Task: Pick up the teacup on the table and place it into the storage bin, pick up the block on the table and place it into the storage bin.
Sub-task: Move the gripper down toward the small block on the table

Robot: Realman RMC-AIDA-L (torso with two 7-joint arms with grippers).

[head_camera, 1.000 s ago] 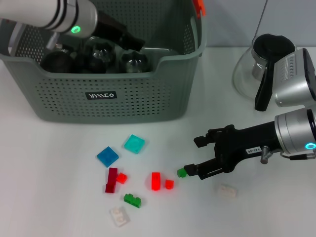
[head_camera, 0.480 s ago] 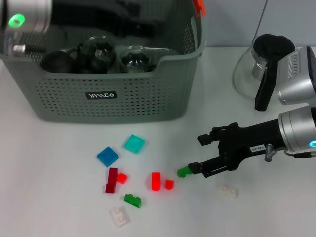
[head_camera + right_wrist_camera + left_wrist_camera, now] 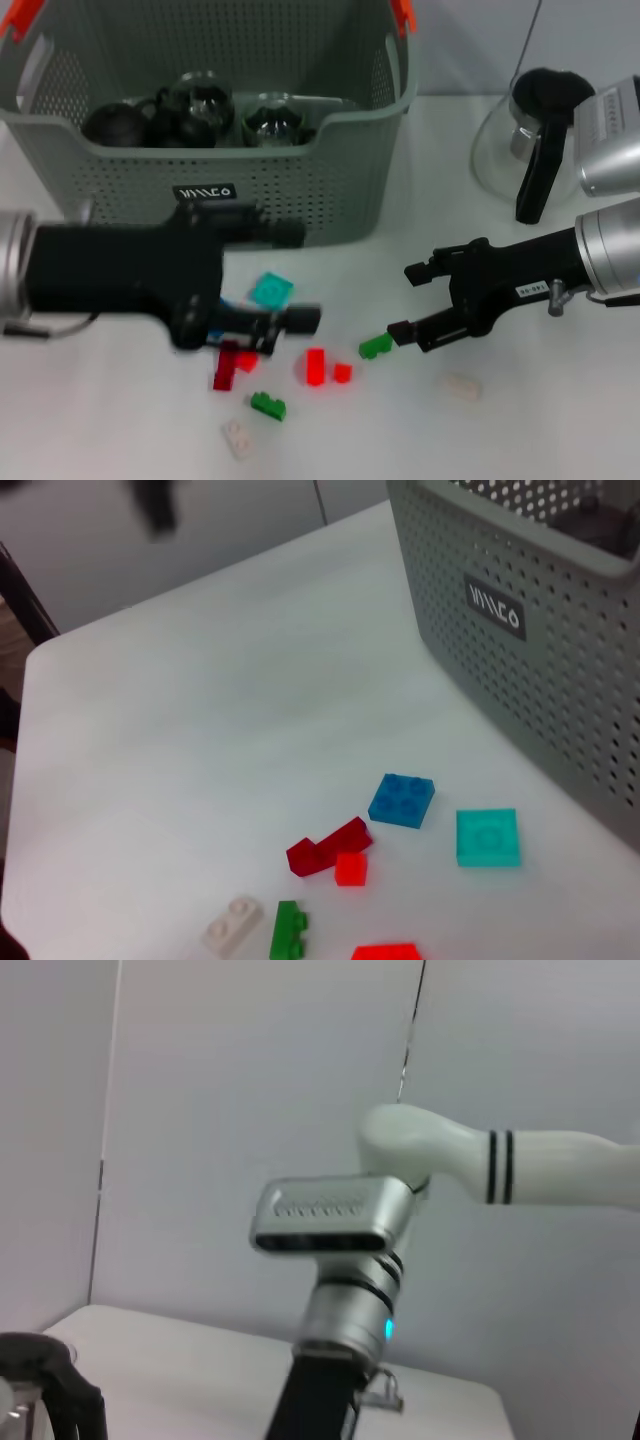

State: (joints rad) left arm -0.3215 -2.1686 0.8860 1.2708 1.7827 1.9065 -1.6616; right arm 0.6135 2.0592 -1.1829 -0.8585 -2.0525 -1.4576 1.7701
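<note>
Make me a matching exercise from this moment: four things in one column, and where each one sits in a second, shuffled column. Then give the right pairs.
Things:
1. glass teacups
2. small green block
3. glass pot with black handle
4. teal flat block

Places:
A. on the table in front of the storage bin, beside the left hand
B. at the lower fingertip of the right hand
C. inside the storage bin
D. on the table to the bin's right, behind the right arm

Pairs: 1-C, 2-B, 3-D, 4-A
</note>
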